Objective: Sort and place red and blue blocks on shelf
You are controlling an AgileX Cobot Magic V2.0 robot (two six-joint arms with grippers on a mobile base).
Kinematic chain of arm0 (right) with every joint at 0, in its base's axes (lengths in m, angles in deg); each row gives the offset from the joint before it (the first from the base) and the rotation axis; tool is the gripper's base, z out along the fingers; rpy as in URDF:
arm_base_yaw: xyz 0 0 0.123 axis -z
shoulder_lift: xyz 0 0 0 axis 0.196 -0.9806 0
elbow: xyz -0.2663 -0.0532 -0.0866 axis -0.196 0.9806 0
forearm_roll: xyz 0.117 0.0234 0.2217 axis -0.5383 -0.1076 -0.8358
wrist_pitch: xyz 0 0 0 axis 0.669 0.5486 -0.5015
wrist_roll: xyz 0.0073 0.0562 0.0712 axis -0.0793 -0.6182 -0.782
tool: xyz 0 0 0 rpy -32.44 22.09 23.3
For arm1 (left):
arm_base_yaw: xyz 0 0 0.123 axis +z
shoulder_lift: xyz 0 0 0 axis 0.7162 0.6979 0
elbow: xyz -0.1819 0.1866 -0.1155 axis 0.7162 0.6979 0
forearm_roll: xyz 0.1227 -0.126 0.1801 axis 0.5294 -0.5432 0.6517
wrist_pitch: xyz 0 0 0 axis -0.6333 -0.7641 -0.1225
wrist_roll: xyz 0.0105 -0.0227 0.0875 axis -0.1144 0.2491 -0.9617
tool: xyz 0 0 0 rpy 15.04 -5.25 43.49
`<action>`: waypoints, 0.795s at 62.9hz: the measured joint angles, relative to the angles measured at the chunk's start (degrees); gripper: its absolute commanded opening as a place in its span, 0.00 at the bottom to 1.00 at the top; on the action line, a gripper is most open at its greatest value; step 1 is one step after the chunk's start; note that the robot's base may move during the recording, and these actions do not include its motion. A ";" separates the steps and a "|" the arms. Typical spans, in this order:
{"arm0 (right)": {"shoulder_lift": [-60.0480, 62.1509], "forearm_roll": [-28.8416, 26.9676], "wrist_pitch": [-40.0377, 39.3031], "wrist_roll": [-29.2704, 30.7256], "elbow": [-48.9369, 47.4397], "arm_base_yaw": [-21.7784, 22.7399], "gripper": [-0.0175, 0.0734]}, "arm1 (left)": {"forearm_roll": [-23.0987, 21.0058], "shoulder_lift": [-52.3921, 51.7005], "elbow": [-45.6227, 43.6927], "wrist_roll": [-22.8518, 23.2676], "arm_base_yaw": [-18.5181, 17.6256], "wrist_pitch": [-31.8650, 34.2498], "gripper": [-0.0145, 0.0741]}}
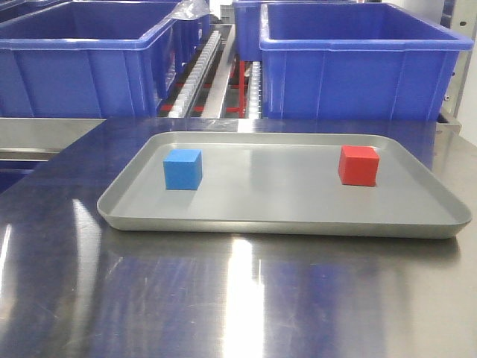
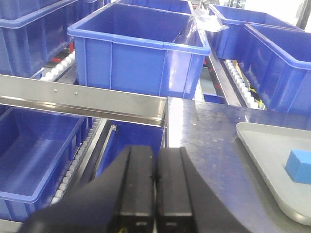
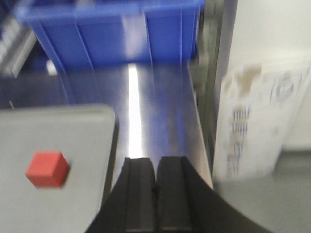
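Spreading across the whole foreground, the shiny steel tabletop throws back blue reflections in the front view. Behind it stand large blue plastic tubs, open at the top, resting on the shelf. Its brushed-metal front rail shows two small screws in the left wrist view, and white roller tracks run between the tubs.

A shallow grey rectangular tray lies flat on the tabletop, close to the far edge.

The left gripper sits low in its own view with its black fingers pressed together on nothing. It is out to the left of the tray and well apart from it. The right gripper, seen in a blurred picture, likewise has its fingers closed against each other and empty, just beyond the tray's right edge.

The blue block rests flat on the left part of the tray floor. The red block rests flat on the right part. The two are well apart, and neither gripper touches them.
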 measured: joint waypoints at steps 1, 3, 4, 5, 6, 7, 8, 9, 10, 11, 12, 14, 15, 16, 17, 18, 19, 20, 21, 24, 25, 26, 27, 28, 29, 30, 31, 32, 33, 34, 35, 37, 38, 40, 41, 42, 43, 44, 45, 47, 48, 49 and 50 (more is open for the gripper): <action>-1.19 0.00 1.42 0.00 -1.30 0.00 0.28 | 0.00 0.00 0.00 0.00 0.00 0.00 0.31; -4.17 0.00 3.32 0.00 -3.41 0.00 0.33 | 0.00 0.00 0.00 0.00 0.00 0.00 0.31; -5.96 0.00 4.68 0.00 -4.21 0.00 0.37 | 0.00 0.00 0.00 0.00 0.00 0.00 0.31; -7.14 0.00 5.58 0.00 -5.40 0.00 0.40 | 0.00 0.00 0.00 0.00 0.00 0.00 0.31; -8.26 0.00 6.51 0.00 -6.18 0.00 0.44 | 0.00 0.00 0.00 0.00 0.00 0.00 0.31; -9.90 -0.04 7.80 0.00 -7.32 0.00 0.48 | 0.00 0.00 0.00 0.00 0.00 0.00 0.31; -10.95 -0.04 8.68 0.00 -8.05 0.00 0.53 | 0.00 0.00 0.00 0.00 0.00 0.00 0.31; -12.44 -0.04 9.91 0.00 -9.12 0.00 0.57 | 0.00 0.00 0.00 0.00 0.00 0.00 0.31; -13.40 -0.04 10.68 0.00 -9.80 0.00 0.63 | 0.00 0.00 0.00 0.00 0.00 0.00 0.31; -14.33 -0.04 11.42 0.00 -10.48 0.00 0.66 | 0.00 0.00 0.00 0.00 0.00 0.00 0.31; -15.20 -0.04 12.14 0.00 -11.15 0.00 0.70 | 0.00 0.00 0.00 0.00 0.00 0.00 0.31; -16.84 -0.04 13.79 0.00 -12.43 0.00 0.76 | 0.00 0.00 0.00 0.00 0.00 0.00 0.31; -17.99 -0.04 14.37 0.00 -13.03 0.00 0.78 | 0.00 0.00 0.00 0.00 0.00 0.00 0.31; -18.73 -0.04 15.22 0.00 -13.89 0.00 0.80 | 0.00 0.00 0.00 0.00 0.00 0.00 0.31; -19.77 -0.04 15.79 0.00 -14.44 0.00 0.83 | 0.00 0.00 0.00 0.00 0.00 0.00 0.31; -20.41 -0.04 16.32 0.00 -15.23 0.00 0.84 | 0.00 0.00 0.00 0.00 0.00 0.00 0.31; -21.35 -0.13 17.02 0.00 -15.72 0.00 0.85 | 0.00 0.00 0.00 0.00 0.00 0.00 0.31; -21.94 -0.13 17.50 0.00 -16.46 0.00 0.86 | 0.00 0.00 0.00 0.00 0.00 0.00 0.31; -22.51 -0.13 17.94 0.00 -16.93 -0.11 0.86 | 0.00 0.00 0.00 0.00 0.00 0.00 0.31; -24.61 -0.13 19.56 0.00 -18.68 -0.50 0.85 | 0.00 0.00 0.00 0.00 0.00 0.00 0.31; -25.34 -0.13 20.01 0.00 -19.11 -0.85 0.85 | 0.00 0.00 0.00 0.00 0.00 0.00 0.31; -25.83 -0.13 20.31 0.00 -19.74 -1.09 0.85 | 0.00 0.00 0.00 0.00 0.00 0.00 0.31; -26.34 -0.13 20.63 0.00 -20.19 -1.44 0.85 | 0.00 0.00 0.00 0.00 0.00 0.00 0.31; -26.85 -0.13 20.99 0.00 -20.65 -1.74 0.85 | 0.00 0.00 0.00 0.00 0.00 0.00 0.31; -27.36 -0.13 21.33 0.00 -21.12 -2.06 0.85 | 0.00 0.00 0.00 0.00 0.00 0.00 0.31; -27.87 -0.13 21.66 0.00 -21.60 -2.40 0.85 | 0.00 0.00 0.00 0.00 0.00 0.00 0.31; -28.40 -0.13 22.23 0.00 -22.10 -2.76 0.85 | 0.00 0.00 0.00 0.00 0.00 0.00 0.31; -29.18 -0.13 22.56 0.00 -22.60 -3.15 0.85 | 0.00 0.00 0.00 0.00 0.00 0.00 0.31; -29.70 -0.13 23.00 0.00 -23.33 -3.74 0.85 | 0.00 0.00 0.00 0.00 0.00 0.00 0.31; -30.47 -0.13 23.26 0.00 -23.83 -4.16 0.85 | 0.00 0.00 0.00 0.00 0.00 0.00 0.31; -30.99 -0.13 23.54 0.00 -24.57 -4.62 0.85 | 0.00 0.00 0.00 0.00 0.00 0.00 0.31; -32.04 -0.13 24.08 0.00 -25.57 -5.79 0.85 | 0.00 0.00 0.00 0.00 0.00 0.00 0.31; -32.56 -0.13 24.29 0.00 -26.09 -6.27 0.85 | 0.00 0.00 0.00 0.00 0.00 0.00 0.31; -33.90 -0.13 24.94 0.00 -27.34 -7.53 0.85 | 0.00 0.00 0.00 0.00 0.00 0.00 0.31; -34.44 -0.13 25.19 0.00 -27.85 -8.05 0.85 | 0.00 0.00 0.00 0.00 0.00 0.00 0.31; -34.98 -0.13 25.50 0.00 -28.32 -8.57 0.85 | 0.00 0.00 0.00 0.00 0.00 0.00 0.31; -35.78 -0.13 25.65 0.00 -29.03 -9.34 0.85 | 0.00 0.00 0.00 0.00 0.00 0.00 0.31; -36.31 -0.13 25.84 0.00 -29.49 -9.85 0.85 | 0.00 0.00 0.00 0.00 0.00 0.00 0.31; -37.09 -0.13 25.93 0.00 -29.94 -10.37 0.85 | 0.00 0.00 0.00 0.00 0.00 0.00 0.31; -38.14 -0.13 26.06 0.00 -31.03 -11.62 0.85 | 0.00 0.00 0.00 0.00 0.00 0.00 0.31; -38.67 -0.13 26.06 0.00 -31.45 -12.11 0.85 | 0.00 0.00 0.00 0.00 0.00 0.00 0.31; -39.18 -0.13 26.17 0.00 -31.88 -12.61 0.85 | 0.00 0.00 0.00 0.00 0.00 0.00 0.31; -39.70 -0.13 26.15 0.00 -32.28 -13.08 0.85 | 0.00 0.00 0.00 0.00 0.00 0.00 0.31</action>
